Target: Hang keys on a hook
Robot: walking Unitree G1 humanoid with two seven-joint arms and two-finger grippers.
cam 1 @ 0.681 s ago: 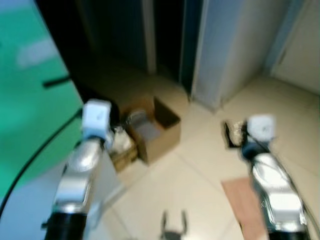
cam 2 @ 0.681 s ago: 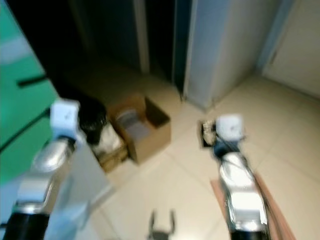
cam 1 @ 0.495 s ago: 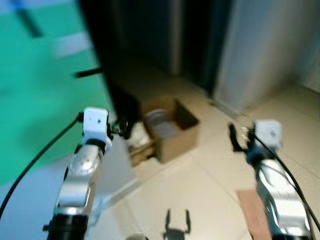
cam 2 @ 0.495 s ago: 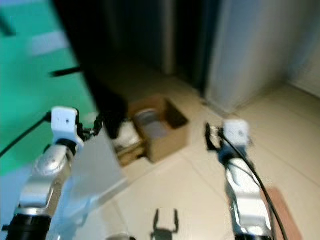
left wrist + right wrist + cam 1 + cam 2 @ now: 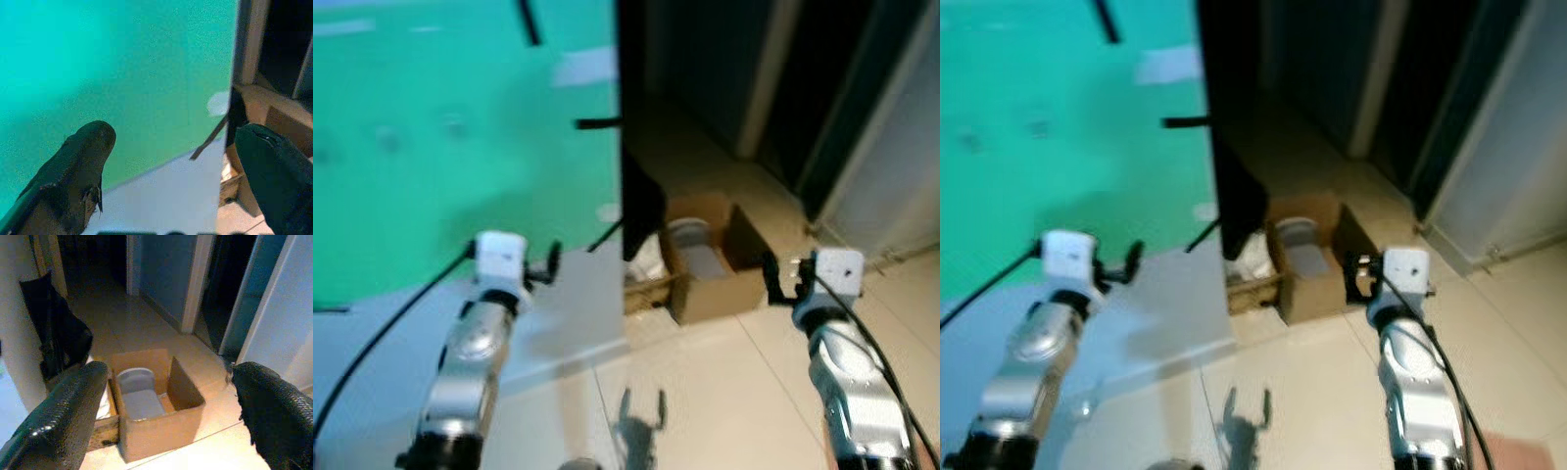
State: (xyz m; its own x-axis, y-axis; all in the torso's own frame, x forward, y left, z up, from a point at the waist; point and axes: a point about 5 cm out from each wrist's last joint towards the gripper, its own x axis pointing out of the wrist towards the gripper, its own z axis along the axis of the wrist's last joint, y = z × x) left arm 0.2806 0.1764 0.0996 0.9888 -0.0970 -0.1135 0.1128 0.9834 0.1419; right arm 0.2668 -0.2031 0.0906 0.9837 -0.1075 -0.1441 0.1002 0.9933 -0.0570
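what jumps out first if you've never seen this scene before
A big green wall takes up the robot's left side, with the open left gripper raised in front of it. On the tiled floor ahead sits an open cardboard box with a grey container inside, beyond the open right gripper, beside a dark doorway.

Both silver arms reach forward and slightly upward from the bottom of the head views, bent a little inward at the wrists. The left tool (image 5: 551, 262) is held at about chest height on the robot's left, its two black fingers (image 5: 78, 166) spread wide apart with nothing between them. The right tool (image 5: 781, 277) sits at a similar height on the right, its fingers (image 5: 73, 406) likewise parted and empty.
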